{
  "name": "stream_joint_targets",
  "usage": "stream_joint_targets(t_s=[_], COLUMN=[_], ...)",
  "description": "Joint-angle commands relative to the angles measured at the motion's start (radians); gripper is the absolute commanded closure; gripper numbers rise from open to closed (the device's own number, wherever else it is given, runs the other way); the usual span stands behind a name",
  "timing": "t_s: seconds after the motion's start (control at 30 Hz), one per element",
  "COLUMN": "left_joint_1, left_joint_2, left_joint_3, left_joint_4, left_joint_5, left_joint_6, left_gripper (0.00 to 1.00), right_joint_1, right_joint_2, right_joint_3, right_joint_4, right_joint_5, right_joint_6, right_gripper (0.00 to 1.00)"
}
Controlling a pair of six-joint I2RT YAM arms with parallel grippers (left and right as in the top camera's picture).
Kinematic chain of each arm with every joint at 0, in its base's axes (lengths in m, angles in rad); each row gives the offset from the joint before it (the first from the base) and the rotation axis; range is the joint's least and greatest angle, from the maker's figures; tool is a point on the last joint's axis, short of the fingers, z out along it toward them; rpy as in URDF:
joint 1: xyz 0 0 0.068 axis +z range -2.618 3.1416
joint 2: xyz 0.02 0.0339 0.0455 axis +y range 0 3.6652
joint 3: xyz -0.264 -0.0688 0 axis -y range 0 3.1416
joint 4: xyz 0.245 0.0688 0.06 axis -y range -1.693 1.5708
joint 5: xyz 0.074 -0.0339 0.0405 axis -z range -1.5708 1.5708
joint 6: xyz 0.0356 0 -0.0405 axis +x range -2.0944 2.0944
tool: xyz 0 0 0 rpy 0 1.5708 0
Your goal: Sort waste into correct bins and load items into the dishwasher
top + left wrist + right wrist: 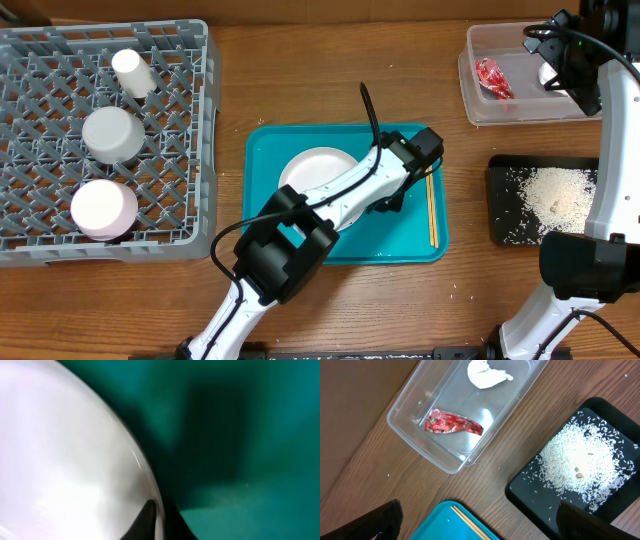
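i see left gripper (392, 198) pinched on rim of 1 plate (312, 168) on teal tray (400, 238), 1 chopstick pair (432, 210) beside. right gripper (487, 520) wide, empty, above tub (410, 415): 1 wrapper (452, 423), 1 tissue (486, 374). rice (577, 460) in black tray (520, 492). rack (212, 130): grey bowl (112, 134), pink bowl (103, 208), 1 cup (131, 72).

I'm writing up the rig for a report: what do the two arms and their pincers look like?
Both arms have smooth white links joined by bulky black joint housings: left arm, right arm. Thin black cables loop alongside the left one. The right pincer's fingers are dark. No markings show.
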Motion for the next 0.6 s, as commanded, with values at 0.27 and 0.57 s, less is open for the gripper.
stream_joint_targets(t_s=[0.27,0.57], left_joint_1=[0.089,0.369], left_joint_2=[-0.051,-0.257], left_joint_3=[0.254,0.499], left_joint_4=[-0.265,-0.244], left_joint_5=[0.012,0.336], left_joint_6=[-0.021,0.274], left_gripper=[0.96,0.96], right_joint_1=[0.002,0.002], right_joint_2=[-0.009,-0.009], right_joint_3=[0.014,0.014], right_joint_4=[0.005,0.005], right_joint_5=[0.011,0.011], right_joint_6=[0.002,0.001], right_gripper=[0.0,0.0])
